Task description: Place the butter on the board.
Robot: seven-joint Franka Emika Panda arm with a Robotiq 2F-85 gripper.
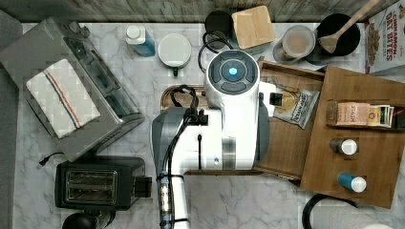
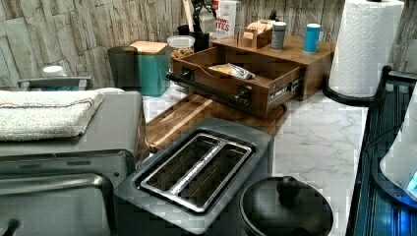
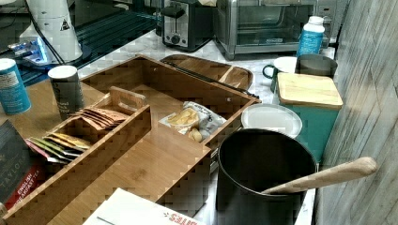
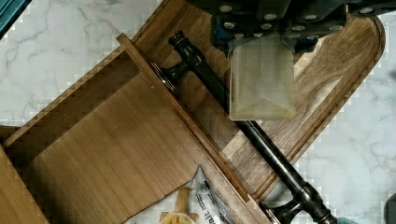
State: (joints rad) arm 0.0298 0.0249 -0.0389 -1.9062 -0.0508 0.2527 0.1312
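In the wrist view the butter (image 4: 262,79), a pale yellowish wrapped block, hangs in my gripper (image 4: 262,44), which is shut on it. Under it lies the board (image 4: 348,79), dark brown wood with a groove round its rim, partly covered by the open drawer. The butter is above the drawer's black bar handle (image 4: 273,151) and the board beside it. My arm (image 1: 234,109) hides most of the board in the top view, where a corner of the board (image 1: 168,97) shows. The board (image 2: 179,118) also lies in front of the drawer in the left view, and the board (image 3: 218,70) beyond it in the right view.
The open pale wooden drawer (image 1: 286,143) holds a snack bag (image 1: 296,107) and overhangs the board. A black toaster (image 1: 98,183) and a toaster oven (image 1: 71,86) stand at the top view's left. A mug (image 1: 174,50), a teal canister (image 2: 152,66) and a paper towel roll (image 2: 364,44) ring the area.
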